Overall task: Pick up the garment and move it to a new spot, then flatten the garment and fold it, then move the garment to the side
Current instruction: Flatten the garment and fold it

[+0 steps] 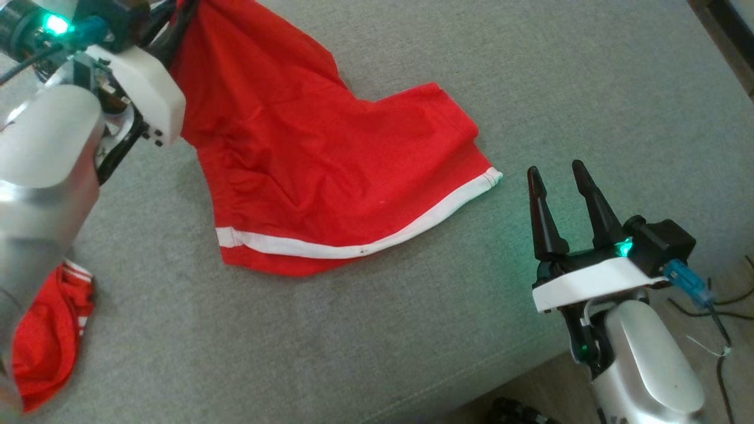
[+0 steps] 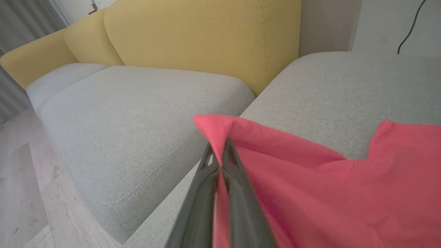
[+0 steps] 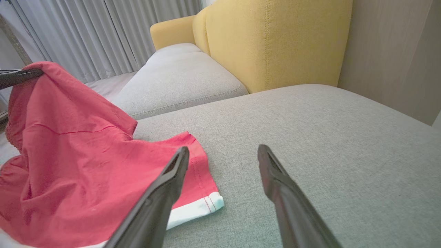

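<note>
**Garment fold pinched and lifted at left; right fingers spread beside hem**

At 8 o'clock of head view: second red cloth point(image 1: 47, 341) with white stripes, bunched near edge of grey cushion point(image 1: 530, 70), partly hidden behind pale left forearm.

At 11 o'clock: left gripper point(image 2: 217, 151), fingers pressed together on a raised fold of the red garment point(image 1: 330, 176). Cloth caught between the tips in left wrist view.

From that pinch, draped down toward centre. Rest lying rumpled on cushion in middle of head view, white-banded hem toward 6 o'clock, hem corner at 3 o'clock end of the cloth. Possibly shorts, hard to tell through the folds.

At 4 o'clock: right gripper point(image 1: 556, 169), fingers spread, nothing between them, tips pointing to 12 o'clock. Just beside the white hem corner, apart from it.

In right wrist view: garment at 9 o'clock, hem corner peeking out beside the finger at 7 o'clock, bare grey cushion ahead.

At 12 o'clock of both wrist views: yellow backrest point(image 2: 193, 38). Pale curtain point(image 3: 86, 31) at 11 o'clock of right wrist view. Wood floor point(image 2: 20, 193) at 8 o'clock of left wrist view.
</note>
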Controlling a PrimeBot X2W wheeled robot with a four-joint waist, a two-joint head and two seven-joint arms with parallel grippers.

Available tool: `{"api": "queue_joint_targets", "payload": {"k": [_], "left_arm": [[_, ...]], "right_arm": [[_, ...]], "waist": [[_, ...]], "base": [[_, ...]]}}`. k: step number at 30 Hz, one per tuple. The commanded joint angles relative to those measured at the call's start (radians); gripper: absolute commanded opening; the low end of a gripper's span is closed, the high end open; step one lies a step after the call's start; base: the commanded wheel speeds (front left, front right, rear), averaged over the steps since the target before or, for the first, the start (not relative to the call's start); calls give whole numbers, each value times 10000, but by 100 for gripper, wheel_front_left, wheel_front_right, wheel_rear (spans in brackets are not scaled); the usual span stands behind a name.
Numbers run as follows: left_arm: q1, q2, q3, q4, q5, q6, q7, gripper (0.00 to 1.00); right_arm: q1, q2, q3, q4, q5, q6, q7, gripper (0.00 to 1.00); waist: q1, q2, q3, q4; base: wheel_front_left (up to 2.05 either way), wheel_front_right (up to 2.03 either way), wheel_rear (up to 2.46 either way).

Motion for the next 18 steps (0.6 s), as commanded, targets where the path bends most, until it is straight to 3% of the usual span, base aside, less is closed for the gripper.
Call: {"api": "queue_joint_targets", "payload": {"k": [1,5,12,18], "left_arm": [[-569,82,217,97,-40,17,-122,100],[-473,-158,-1,413,-352,17,-257,100],[-78,-539,302,726,-857,29,-1396,100],[735,-820,846,218,-878,537,-1774,100]], "right_arm": [[-315,-24,238,-268,83,-7,-133,100],[-299,-24,181,-261,53,-7,-133,100],[-222,-24,-52,-503,-378,-7,-133,100],[-42,-24,-476,-432,-721,-7,-133,100]], "waist": [[0,0,1,37],[0,0,-44,202],[0,0,-494,865],[0,0,-946,1634]], "base": [[0,0,0],[0,0,0],[0,0,0],[0,0,0]]}}
